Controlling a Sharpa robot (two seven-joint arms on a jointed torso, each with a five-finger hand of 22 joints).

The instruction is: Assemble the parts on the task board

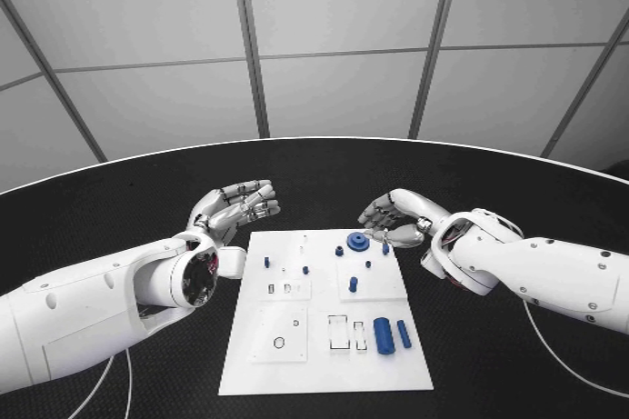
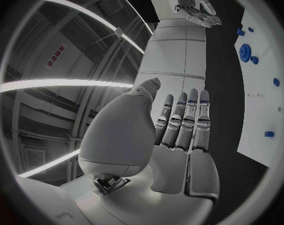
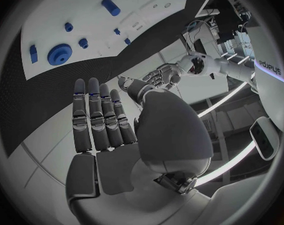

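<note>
The white task board (image 1: 328, 364) lies in the middle of the black table. A blue gear (image 1: 358, 242) sits near its far right corner, with small blue pegs (image 1: 354, 283) spread over the far half. Two blue cylinders (image 1: 383, 335) lie side by side near the right edge. My left hand (image 1: 236, 205) hovers off the board's far left corner, fingers straight and holding nothing. My right hand (image 1: 394, 221) hangs just beyond the gear, fingertips close to a small peg (image 1: 385, 248). The right wrist view shows that hand (image 3: 104, 120) flat and empty, with the gear (image 3: 58, 53) beyond its fingertips.
The black table (image 1: 524, 192) extends well past the board on all sides, out to a curved pale rim at the back. Thin white cables (image 1: 566, 351) trail from both arms over the near part of the table.
</note>
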